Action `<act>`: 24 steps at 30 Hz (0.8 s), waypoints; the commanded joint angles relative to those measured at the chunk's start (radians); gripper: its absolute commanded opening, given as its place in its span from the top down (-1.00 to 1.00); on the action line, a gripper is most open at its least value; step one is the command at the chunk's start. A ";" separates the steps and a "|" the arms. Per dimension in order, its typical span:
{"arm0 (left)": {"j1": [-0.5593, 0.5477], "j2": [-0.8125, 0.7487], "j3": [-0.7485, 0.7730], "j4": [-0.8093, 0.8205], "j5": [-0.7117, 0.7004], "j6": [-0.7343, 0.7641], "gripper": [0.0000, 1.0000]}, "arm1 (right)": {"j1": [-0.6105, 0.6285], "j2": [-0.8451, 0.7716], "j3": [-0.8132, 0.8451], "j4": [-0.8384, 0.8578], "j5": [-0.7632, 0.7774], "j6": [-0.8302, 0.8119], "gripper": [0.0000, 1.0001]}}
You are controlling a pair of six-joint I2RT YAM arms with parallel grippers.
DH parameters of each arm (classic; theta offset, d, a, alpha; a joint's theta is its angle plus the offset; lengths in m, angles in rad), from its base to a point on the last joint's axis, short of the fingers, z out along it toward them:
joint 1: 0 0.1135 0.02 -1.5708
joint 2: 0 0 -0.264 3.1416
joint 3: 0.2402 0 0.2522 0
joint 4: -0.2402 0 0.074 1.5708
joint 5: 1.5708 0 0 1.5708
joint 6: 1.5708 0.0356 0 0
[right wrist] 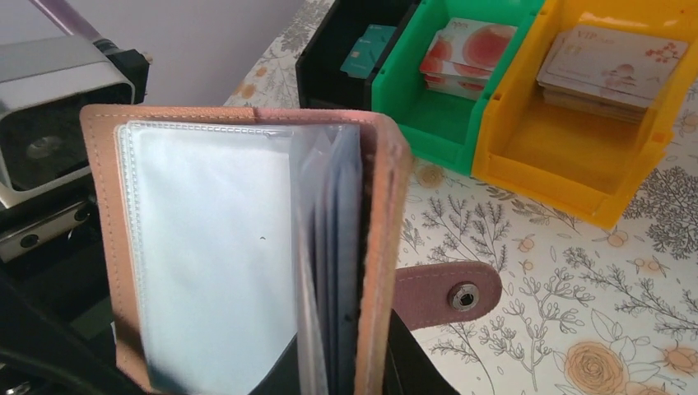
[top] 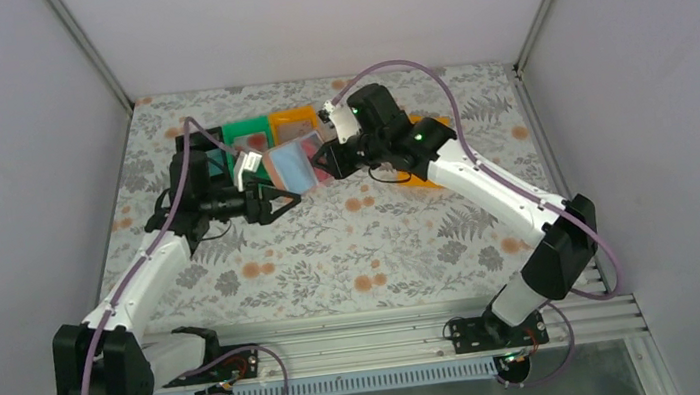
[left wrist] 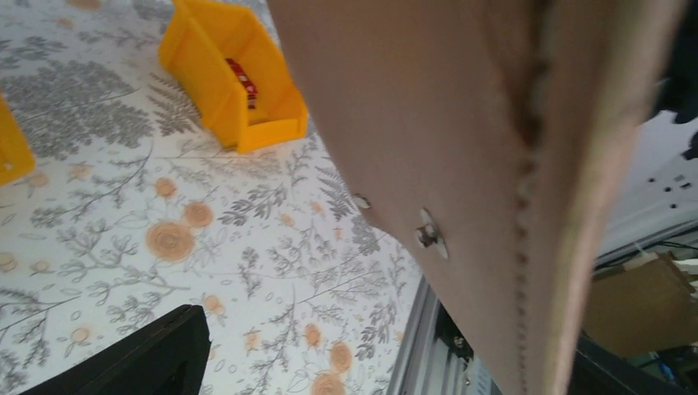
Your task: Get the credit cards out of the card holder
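Note:
The card holder (top: 290,167) is held open and upright above the table. It is brownish-pink outside with pale blue-grey sleeves (right wrist: 210,247) and a closing tab (right wrist: 449,295). My right gripper (right wrist: 354,372) is shut on its right cover and several sleeves from below; it also shows in the top view (top: 326,160). The front sleeve shows no card. My left gripper (top: 278,204) is open just beside the holder's lower left edge. In the left wrist view the cover (left wrist: 461,123) fills the right side, and one black finger (left wrist: 140,358) stands apart from it. Credit cards (right wrist: 465,49) lie in the bins.
A black bin (right wrist: 329,58) with a teal card, a green bin (right wrist: 436,123) and a yellow bin (right wrist: 576,156) with card stacks stand side by side at the back. Another yellow bin (left wrist: 247,123) holds a dark red card. The metal rail (top: 364,342) runs along the near edge.

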State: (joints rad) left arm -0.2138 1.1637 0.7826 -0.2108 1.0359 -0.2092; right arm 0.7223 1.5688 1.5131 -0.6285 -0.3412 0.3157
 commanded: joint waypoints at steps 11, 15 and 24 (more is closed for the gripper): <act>0.046 -0.016 0.043 0.116 0.075 -0.126 0.62 | 0.000 -0.074 -0.039 0.055 -0.170 -0.093 0.86; 0.046 -0.033 0.045 0.078 0.104 -0.065 0.95 | -0.002 -0.101 -0.054 0.064 -0.197 -0.122 0.38; 0.045 -0.047 0.092 -0.054 0.238 0.140 0.95 | -0.117 -0.193 -0.158 0.084 -0.323 -0.171 -0.39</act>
State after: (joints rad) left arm -0.1711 1.1351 0.8249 -0.2066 1.1671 -0.2062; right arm 0.6544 1.4155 1.3853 -0.5751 -0.5514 0.1951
